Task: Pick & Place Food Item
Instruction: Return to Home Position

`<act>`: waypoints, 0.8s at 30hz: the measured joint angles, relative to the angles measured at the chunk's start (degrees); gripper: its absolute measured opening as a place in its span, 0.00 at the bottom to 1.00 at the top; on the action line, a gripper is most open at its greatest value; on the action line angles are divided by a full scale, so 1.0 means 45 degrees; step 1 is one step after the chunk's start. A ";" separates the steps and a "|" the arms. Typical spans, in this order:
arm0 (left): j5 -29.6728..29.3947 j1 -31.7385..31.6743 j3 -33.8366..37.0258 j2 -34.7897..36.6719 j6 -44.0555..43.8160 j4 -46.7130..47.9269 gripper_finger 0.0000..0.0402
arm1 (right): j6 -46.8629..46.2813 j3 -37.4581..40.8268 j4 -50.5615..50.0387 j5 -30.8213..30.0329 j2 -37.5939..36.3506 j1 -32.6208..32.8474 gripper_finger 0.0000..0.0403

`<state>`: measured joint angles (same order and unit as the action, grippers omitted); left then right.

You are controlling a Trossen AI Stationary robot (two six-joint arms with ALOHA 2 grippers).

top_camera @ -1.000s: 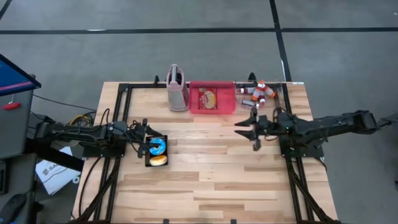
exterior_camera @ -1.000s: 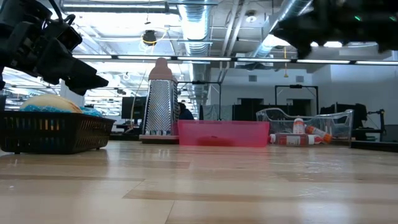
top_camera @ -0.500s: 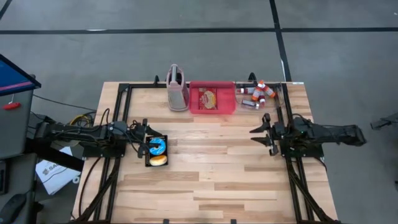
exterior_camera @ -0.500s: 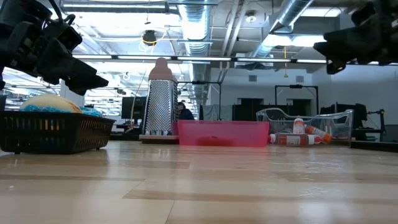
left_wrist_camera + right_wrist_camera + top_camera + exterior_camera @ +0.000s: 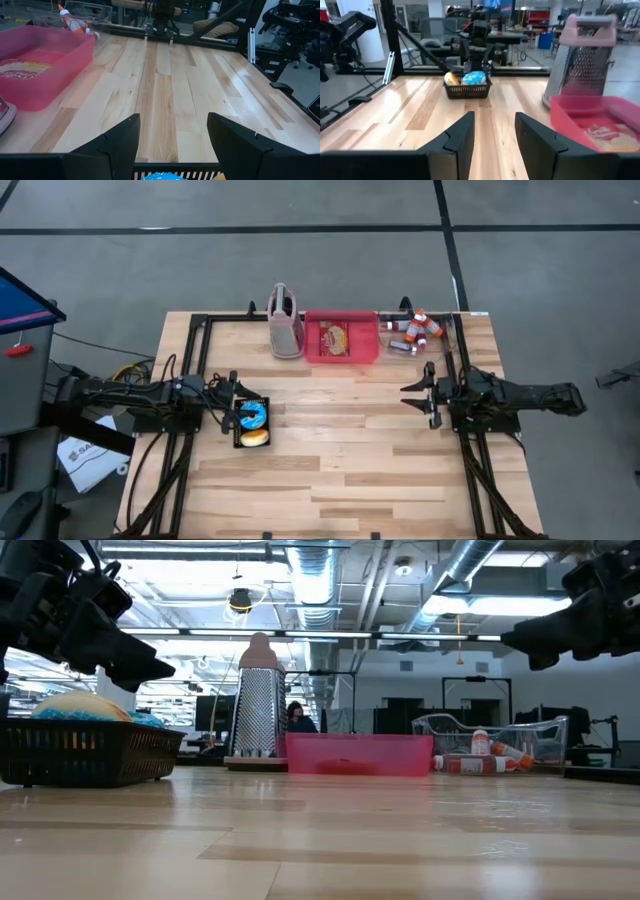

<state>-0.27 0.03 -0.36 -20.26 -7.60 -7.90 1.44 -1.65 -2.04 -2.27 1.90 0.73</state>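
Observation:
A black mesh basket [image 5: 252,423] stands left of the table's middle. It holds a blue food item [image 5: 255,414] and a yellow bun [image 5: 254,437]. My left gripper [image 5: 232,400] hangs open just above the basket's left rim and touches nothing; its fingers [image 5: 125,135] stand apart over the blue item [image 5: 160,176]. A pink bin [image 5: 341,338] at the far edge holds a printed food packet [image 5: 334,338]. My right gripper [image 5: 418,393] is open and empty above the table's right part, pointing level toward the basket [image 5: 467,90].
A metal grater with a pink handle [image 5: 284,320] stands left of the pink bin. A clear tray of small bottles [image 5: 415,330] sits to the bin's right. Bare wood lies between the two grippers and toward the near edge. Black frame rails [image 5: 470,460] run along both sides.
My right gripper has drawn back toward the table's right edge and sunk lower as its arm folded in; in the last half second it has hardly moved. The basket and the bin have stayed where they were.

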 joint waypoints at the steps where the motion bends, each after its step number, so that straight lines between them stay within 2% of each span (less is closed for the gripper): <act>1: -0.0001 0.0000 0.0000 -0.0014 -0.0002 -0.0009 0.56 | -0.0033 -0.0004 -0.0022 0.0118 0.0079 0.0000 0.33; 5: -0.0008 0.0000 0.0000 -0.0031 0.0000 -0.0015 0.56 | -0.0736 -0.0004 -0.0087 0.0551 0.0389 0.0167 0.33; 24: -0.0047 0.0020 0.0000 -0.0014 0.0000 -0.0012 0.56 | -0.0658 -0.0004 -0.0107 0.0527 0.0447 0.0253 0.33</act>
<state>-0.48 0.12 -0.36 -20.32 -7.60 -7.95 -1.52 -1.67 -2.52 0.10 3.92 1.87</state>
